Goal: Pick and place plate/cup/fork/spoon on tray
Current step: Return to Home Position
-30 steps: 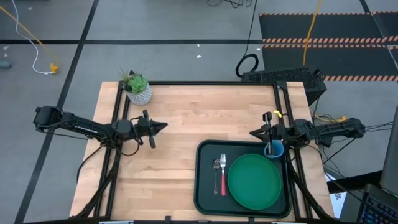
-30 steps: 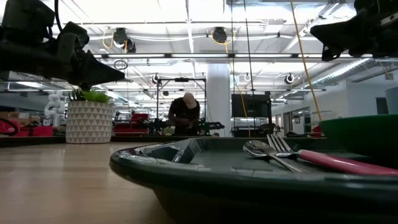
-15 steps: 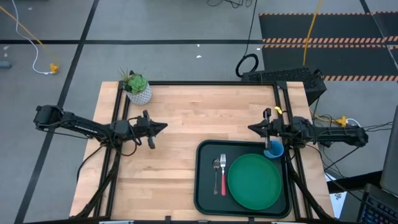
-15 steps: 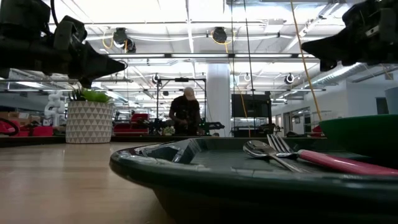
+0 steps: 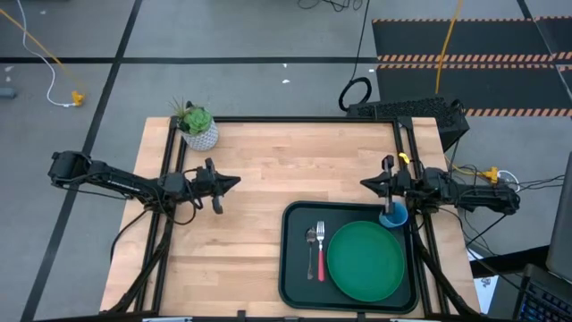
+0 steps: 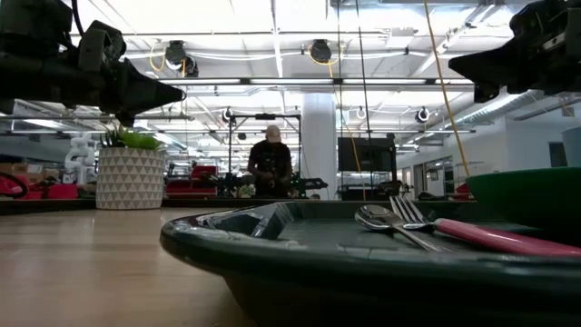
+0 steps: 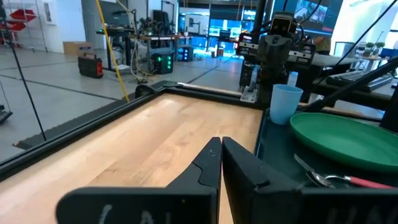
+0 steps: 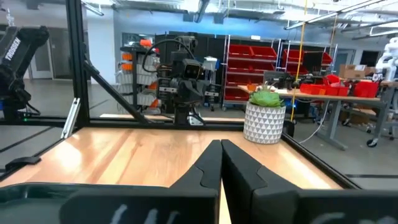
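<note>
The dark tray (image 5: 290, 268) lies at the table's near right. On it rest the green plate (image 5: 365, 259), the red-handled fork (image 5: 322, 257), the metal spoon (image 5: 312, 238) beside the fork, and the blue cup (image 5: 394, 216), upright in the far right corner. The cup also shows in the left wrist view (image 7: 285, 103). My right gripper (image 5: 365, 185) is shut and empty, raised just beyond the tray's far edge, beside the cup. My left gripper (image 5: 234, 182) is shut and empty, raised over the table's left half.
A white pot with a green plant (image 5: 198, 132) stands at the table's far left corner. Black frame rails (image 5: 174, 161) run along the table's left, far and right edges. Bare wood (image 5: 286, 165) lies between the two grippers. A person (image 6: 270, 163) stands in the room beyond.
My right gripper has shifted a little toward the table's far edge, away from the cup, and stays shut. The cup shows more fully in the high view and stands where it was on the tray.
</note>
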You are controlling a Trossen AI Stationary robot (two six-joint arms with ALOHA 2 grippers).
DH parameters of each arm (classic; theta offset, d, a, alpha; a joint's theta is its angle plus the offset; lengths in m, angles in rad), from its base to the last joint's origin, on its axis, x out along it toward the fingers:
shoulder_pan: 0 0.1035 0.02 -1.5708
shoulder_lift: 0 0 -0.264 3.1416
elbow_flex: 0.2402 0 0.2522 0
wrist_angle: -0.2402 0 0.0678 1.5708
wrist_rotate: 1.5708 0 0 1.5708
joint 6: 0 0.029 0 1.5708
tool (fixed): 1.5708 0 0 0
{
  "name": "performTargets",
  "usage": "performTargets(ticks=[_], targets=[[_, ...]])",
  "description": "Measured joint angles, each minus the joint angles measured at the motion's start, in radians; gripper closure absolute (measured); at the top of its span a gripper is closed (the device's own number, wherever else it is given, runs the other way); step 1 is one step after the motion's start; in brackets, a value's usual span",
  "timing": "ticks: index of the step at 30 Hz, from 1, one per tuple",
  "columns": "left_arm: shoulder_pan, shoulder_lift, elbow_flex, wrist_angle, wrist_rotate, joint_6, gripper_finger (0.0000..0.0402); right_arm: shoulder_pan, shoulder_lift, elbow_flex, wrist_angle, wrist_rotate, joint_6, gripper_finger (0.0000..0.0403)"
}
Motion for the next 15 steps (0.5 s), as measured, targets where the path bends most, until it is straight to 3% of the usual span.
performTargets(ticks=[8,15], targets=[[0.000,0.000,0.000,0.001,-0.002,0.004,0.0398,0.000,0.001,0.002,-0.018,0.000,0.000,0.0403],[0.000,0.000,0.000,0.001,-0.002,0.004,0.0383,0.000,0.002,0.001,-0.068,0.001,0.000,0.0403]])
